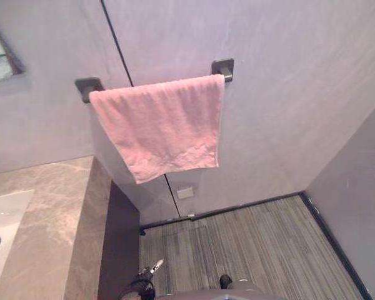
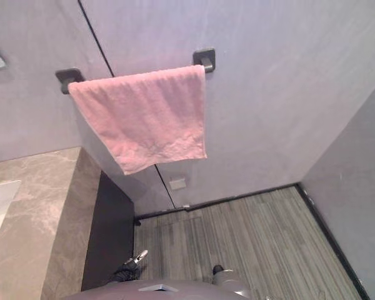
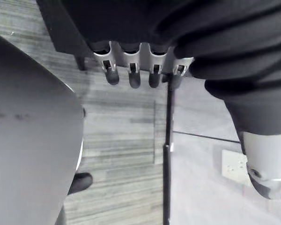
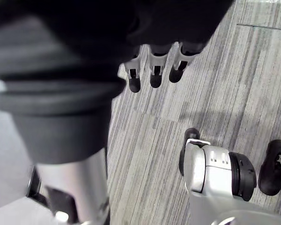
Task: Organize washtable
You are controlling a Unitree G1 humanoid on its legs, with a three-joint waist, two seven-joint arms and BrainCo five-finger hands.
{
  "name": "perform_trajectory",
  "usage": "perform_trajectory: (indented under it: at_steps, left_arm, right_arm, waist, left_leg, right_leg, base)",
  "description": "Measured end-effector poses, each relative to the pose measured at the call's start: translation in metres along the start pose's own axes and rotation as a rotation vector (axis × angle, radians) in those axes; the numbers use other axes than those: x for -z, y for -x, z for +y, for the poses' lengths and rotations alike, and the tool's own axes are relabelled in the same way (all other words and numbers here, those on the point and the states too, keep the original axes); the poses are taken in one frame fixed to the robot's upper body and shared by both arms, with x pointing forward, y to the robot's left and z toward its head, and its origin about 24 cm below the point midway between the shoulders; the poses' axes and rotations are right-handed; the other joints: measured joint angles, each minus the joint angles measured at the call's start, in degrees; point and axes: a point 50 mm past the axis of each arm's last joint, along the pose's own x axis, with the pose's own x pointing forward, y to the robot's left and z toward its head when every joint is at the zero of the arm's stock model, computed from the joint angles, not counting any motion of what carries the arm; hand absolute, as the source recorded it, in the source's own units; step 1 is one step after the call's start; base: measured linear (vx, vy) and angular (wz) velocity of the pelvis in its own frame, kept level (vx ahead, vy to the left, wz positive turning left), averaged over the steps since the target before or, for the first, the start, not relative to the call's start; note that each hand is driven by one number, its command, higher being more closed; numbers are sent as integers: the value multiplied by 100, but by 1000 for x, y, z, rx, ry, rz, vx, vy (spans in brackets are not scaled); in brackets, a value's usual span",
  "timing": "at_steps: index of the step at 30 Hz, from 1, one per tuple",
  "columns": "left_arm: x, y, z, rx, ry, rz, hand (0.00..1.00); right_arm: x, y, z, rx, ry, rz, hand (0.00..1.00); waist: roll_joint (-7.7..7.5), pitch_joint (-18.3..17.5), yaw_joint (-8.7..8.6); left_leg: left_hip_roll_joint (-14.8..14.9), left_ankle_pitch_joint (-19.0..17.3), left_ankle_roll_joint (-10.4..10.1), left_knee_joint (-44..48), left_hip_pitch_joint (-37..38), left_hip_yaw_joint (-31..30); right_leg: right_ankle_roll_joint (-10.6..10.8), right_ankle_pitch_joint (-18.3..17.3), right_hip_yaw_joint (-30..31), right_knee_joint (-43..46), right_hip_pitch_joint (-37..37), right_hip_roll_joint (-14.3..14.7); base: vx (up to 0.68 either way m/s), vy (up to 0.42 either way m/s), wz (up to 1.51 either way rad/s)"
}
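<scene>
A pink towel hangs spread over a dark wall bar, above and to the right of the marble washtable. A white sink is set into the washtable at the far left. My left hand hangs low beside the dark cabinet front, its fingers straight over the striped floor and holding nothing; it also appears at the lower edge of the left eye view. My right hand hangs over the floor too, fingers relaxed and empty. Both hands are far below the towel and the counter top.
The dark cabinet side drops from the washtable's right edge to the striped floor. A white wall socket sits under the towel. A grey wall closes the right side. A framed mirror edge shows upper left.
</scene>
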Motion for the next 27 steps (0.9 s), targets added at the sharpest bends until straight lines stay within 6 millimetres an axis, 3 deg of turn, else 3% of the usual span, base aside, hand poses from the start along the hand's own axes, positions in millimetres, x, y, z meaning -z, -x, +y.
perform_trajectory:
  at_steps: [5,8,9,10,11,12,13,15,17,18,19,20,21,22,24,26,27]
  left_arm:
    - [-4,1,4,-22,-12,-32,0]
    - [-10,1,7,-52,-22,-59,0]
    - [-11,1,13,-71,-30,-63,0]
    - [-15,0,17,-83,-40,-72,0]
    - [-26,-2,21,-97,-42,-94,0]
    - [-22,-1,24,-107,-42,-84,0]
    - [-18,0,24,-107,-41,-73,0]
    - [-8,2,24,-103,-40,-40,0]
    - [-6,2,24,-102,-53,-23,0]
    - [-7,1,23,-98,-80,-15,0]
    - [-13,-1,18,-80,-122,-27,0]
    - [-18,-3,13,-64,-153,-41,0]
    - [-23,-3,9,-48,-185,-57,0]
    - [-37,-6,-1,-8,-291,-107,0]
    - [-44,-7,-5,11,-342,-134,0]
    - [-49,-6,-2,12,-376,-169,0]
    - [-47,-5,3,-2,-376,-164,0]
  right_arm:
    - [-17,0,51,-154,195,-69,0]
    - [-27,2,72,-223,277,-133,0]
    - [-23,4,78,-239,294,-129,0]
    - [-23,4,80,-239,291,-131,0]
    - [-26,4,83,-242,280,-149,0]
    - [-30,4,80,-232,276,-162,0]
    - [-32,3,78,-222,270,-167,0]
    - [-37,2,76,-214,247,-185,0]
    - [-34,2,75,-209,229,-171,0]
    - [-31,2,73,-199,199,-161,0]
    - [-26,3,73,-196,188,-148,0]
    - [-25,3,72,-193,183,-146,0]
    - [-24,3,72,-191,184,-141,0]
    - [-21,3,71,-184,163,-128,0]
    - [-19,3,71,-183,183,-124,0]
    - [-16,4,76,-196,237,-125,0]
    - [-14,5,80,-210,264,-126,0]
  waist:
    - [-101,0,90]
    - [-216,-38,90]
    - [-348,-53,78]
    - [-395,13,56]
    - [-469,189,7]
    - [-411,250,14]
    - [-378,240,11]
    - [-169,158,-19]
    - [-156,153,-38]
    - [-145,142,-80]
    - [-99,100,-236]
    - [-46,55,-278]
    - [-51,41,-283]
    - [-91,19,-316]
    - [-172,60,-304]
    - [-368,206,-251]
    - [-502,258,-154]
  left_leg:
    - [-25,160,-134,-114,-145,-305]
    - [-101,619,-274,-154,-632,-1095]
    - [-113,1064,-416,-518,-686,-1351]
    - [-81,936,-240,-153,-779,-1003]
    - [72,4,81,1847,-1117,-192]
    - [296,-418,25,3066,-919,153]
    - [367,-533,-61,3397,-709,195]
    - [538,-729,-266,3719,189,159]
    - [722,-726,-267,3506,756,171]
    - [924,-686,-286,3056,1029,251]
    - [1124,-407,-328,2180,1141,363]
    - [1152,-331,-365,1715,1132,401]
    - [1105,-470,-486,1288,1163,500]
    - [948,-602,-466,213,1150,747]
    - [788,-611,-471,-268,1139,761]
    - [415,-798,-397,-704,1265,758]
    - [230,-792,-369,-650,1318,820]
  right_leg:
    - [-95,-196,-299,414,-273,-19]
    - [-284,-333,-990,830,-623,-75]
    - [-417,-323,-1401,699,-691,-239]
    - [-497,-273,-1764,606,-636,-375]
    - [-627,-244,-2331,574,-459,-527]
    - [-668,-264,-2716,519,-236,-519]
    - [-700,-252,-2899,462,-143,-486]
    - [-766,-209,-3416,393,-64,-399]
    - [-813,-189,-3619,378,-182,-407]
    - [-735,-173,-3632,356,-381,-368]
    - [-563,-7,-3593,230,-637,-296]
    - [-497,148,-3558,138,-789,-265]
    - [-434,319,-3515,-4,-915,-264]
    - [-139,634,-3370,-577,-1123,-227]
    - [-122,887,-3168,-886,-1194,-225]
    - [-33,1588,-2737,-1218,-1193,-363]
    - [108,1723,-2528,-1239,-1162,-470]
  base:
    - [-76,-69,33]
    - [-139,-184,133]
    - [-104,-197,194]
    - [410,-122,222]
    - [884,-65,210]
    - [895,-46,193]
    - [403,-37,142]
    - [-134,17,120]
    - [-292,97,107]
    - [-470,147,136]
    - [-420,146,126]
    - [-334,148,102]
    - [-308,277,89]
    - [-287,289,74]
    - [-235,231,53]
    - [-250,234,7]
    - [-186,191,-31]
